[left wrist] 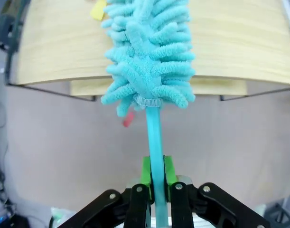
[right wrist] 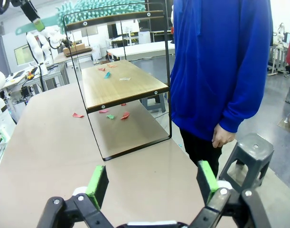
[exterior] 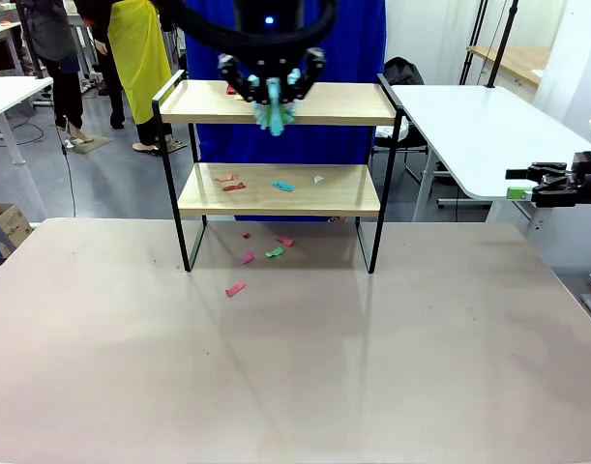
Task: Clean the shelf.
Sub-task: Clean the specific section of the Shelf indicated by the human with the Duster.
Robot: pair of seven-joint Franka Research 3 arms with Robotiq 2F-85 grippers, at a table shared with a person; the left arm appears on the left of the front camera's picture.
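The shelf, likely stiff yet light and best gripped by its frame, is standing at twelve o'clock on the bench, left tool clamping a soft duster, right tool gaping.

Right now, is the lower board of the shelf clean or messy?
Messy. Red, teal and white scraps lie scattered on the lower board, and more scraps sit on the table underneath it.

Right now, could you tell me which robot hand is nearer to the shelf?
Left. The left hand is over the shelf, shut on a teal duster at its top board; the right hand hangs open, well off to its right.
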